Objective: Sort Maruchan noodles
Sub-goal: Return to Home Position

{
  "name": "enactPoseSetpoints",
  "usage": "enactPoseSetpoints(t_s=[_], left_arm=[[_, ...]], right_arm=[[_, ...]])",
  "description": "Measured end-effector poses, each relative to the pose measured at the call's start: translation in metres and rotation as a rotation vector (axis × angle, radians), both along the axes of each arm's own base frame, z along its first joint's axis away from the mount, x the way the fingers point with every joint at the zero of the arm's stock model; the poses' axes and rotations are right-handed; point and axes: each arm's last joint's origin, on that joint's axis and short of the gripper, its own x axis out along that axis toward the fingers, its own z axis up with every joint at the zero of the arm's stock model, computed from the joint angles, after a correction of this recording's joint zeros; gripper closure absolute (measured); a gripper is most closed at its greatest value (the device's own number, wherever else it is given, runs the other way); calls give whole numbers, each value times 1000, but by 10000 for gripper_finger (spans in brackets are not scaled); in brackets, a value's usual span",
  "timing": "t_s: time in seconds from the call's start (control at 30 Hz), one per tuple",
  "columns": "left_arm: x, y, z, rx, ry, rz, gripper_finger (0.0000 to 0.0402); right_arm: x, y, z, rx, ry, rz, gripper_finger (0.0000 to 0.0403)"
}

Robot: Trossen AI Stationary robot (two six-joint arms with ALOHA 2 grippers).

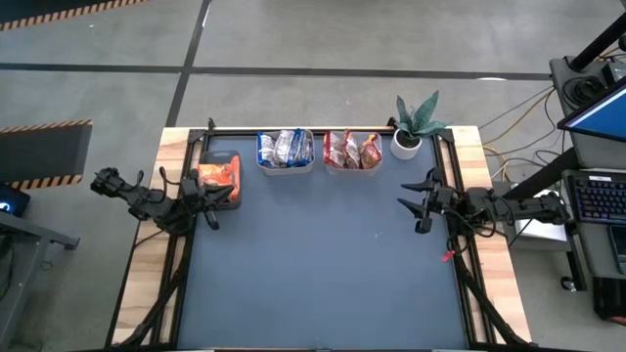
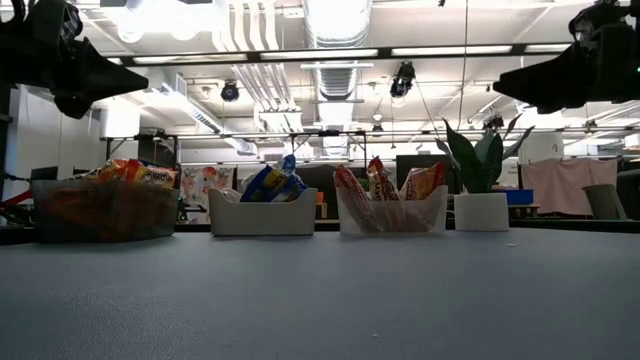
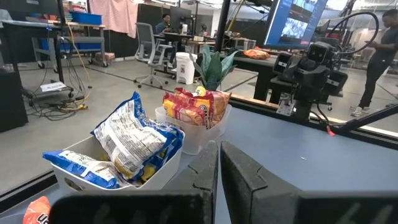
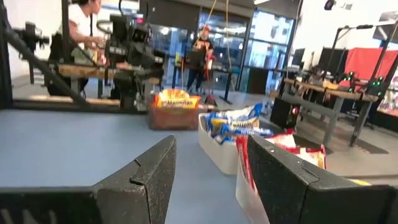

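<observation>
The Maruchan noodles and other packets sit sorted in three tubs along the table's far edge. Orange packets [image 1: 221, 172] fill a dark tub [image 1: 207, 158] at the left. Blue-and-yellow packets [image 1: 285, 147] stand in a white tub [image 3: 165, 171], and red packets [image 1: 350, 149] stand in a clear tub [image 2: 392, 216]. My left gripper [image 1: 208, 202] is shut with nothing in it and hangs raised by the dark tub's near side; in its wrist view the fingers [image 3: 249, 180] meet. My right gripper [image 1: 414, 205] stands open and raised at the table's right, pointing left, its fingers [image 4: 149, 174] apart around nothing.
A potted plant [image 1: 416, 127] stands at the far right, beside the clear tub. The dark mat [image 1: 323, 264] lies bare from the tubs to the near edge. A small red piece [image 1: 448, 256] lies by the right rail. People stand in the room beyond.
</observation>
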Motion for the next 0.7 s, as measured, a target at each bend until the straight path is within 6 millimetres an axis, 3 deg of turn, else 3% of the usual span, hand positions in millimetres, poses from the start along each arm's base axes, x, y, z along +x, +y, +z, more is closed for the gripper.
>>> enactPoseSetpoints(t_s=[0.7], left_arm=[[0, 0, 0, 0, 0, 0, 400]], right_arm=[[0, 0, -2, -2, 24, 0, 216]])
